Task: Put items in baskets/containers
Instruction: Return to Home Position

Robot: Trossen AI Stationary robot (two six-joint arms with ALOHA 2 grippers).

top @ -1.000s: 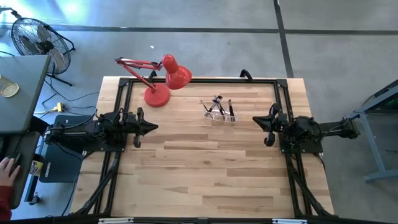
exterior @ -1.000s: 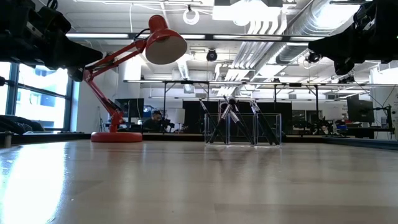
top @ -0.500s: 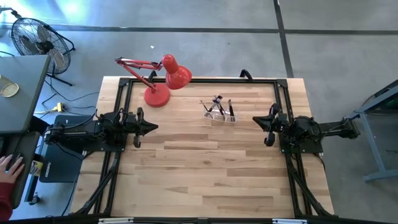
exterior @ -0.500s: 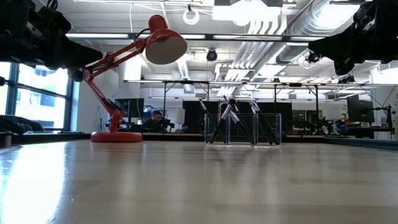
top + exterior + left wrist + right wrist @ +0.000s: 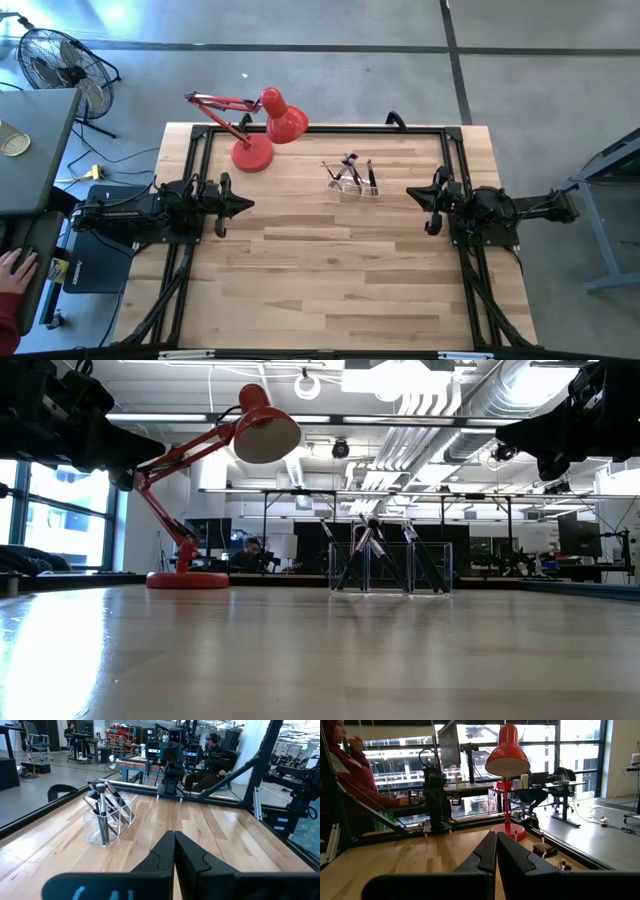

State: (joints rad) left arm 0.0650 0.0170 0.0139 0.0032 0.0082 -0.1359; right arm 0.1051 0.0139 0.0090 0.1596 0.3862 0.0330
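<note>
Brushes (image 5: 350,166) all stand in the holder (image 5: 358,188); I see none loose on the table (image 5: 330,270). My left gripper (image 5: 248,205) sits well apart from the holder, fingers pressed together, empty. Right gripper (image 5: 412,193) is near the holder's other side, likewise closed and empty. Sorting looks done; only homing is left.

Top-down, table-level, 2 wrist cams share table (image 5: 330,250).
</note>
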